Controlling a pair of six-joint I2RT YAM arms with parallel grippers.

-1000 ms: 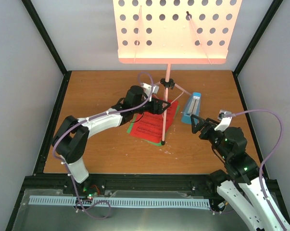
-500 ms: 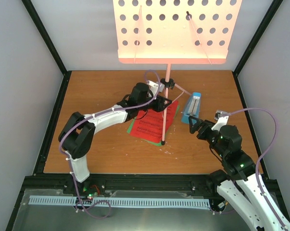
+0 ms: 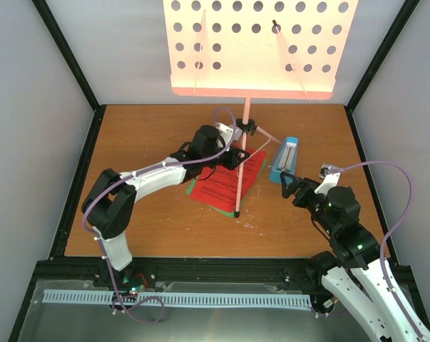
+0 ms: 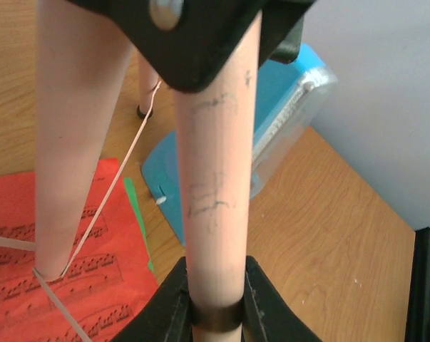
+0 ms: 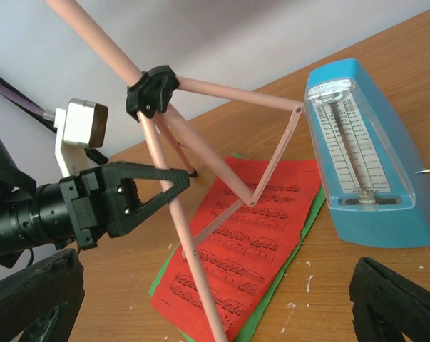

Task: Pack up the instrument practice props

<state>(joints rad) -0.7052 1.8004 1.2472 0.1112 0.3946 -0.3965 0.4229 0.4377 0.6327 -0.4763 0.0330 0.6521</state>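
Note:
The pink music stand (image 3: 254, 46) rises at the table's back, its hole-punched desk high above its tripod. My left gripper (image 3: 237, 158) is shut on the stand's front leg (image 4: 215, 185), one black finger on each side of the tube (image 4: 216, 285). Red sheet-music pages (image 3: 218, 187) lie on a green page (image 3: 195, 189) under the tripod. The blue metronome (image 3: 284, 160) with its clear cover stands just right of the pages. My right gripper (image 3: 289, 184) hangs open near the metronome (image 5: 364, 157), holding nothing, its fingers (image 5: 396, 303) wide apart.
Grey walls and black frame posts (image 3: 65, 53) close in the wooden table (image 3: 143, 221) on three sides. The stand's rear legs (image 5: 229, 89) spread toward the back wall. A pale blue slotted rail (image 3: 179, 299) runs along the front below the table edge.
My left gripper has closed on the stand's front leg. The stand has shifted slightly left, its foot with it. The right arm has sunk a little.

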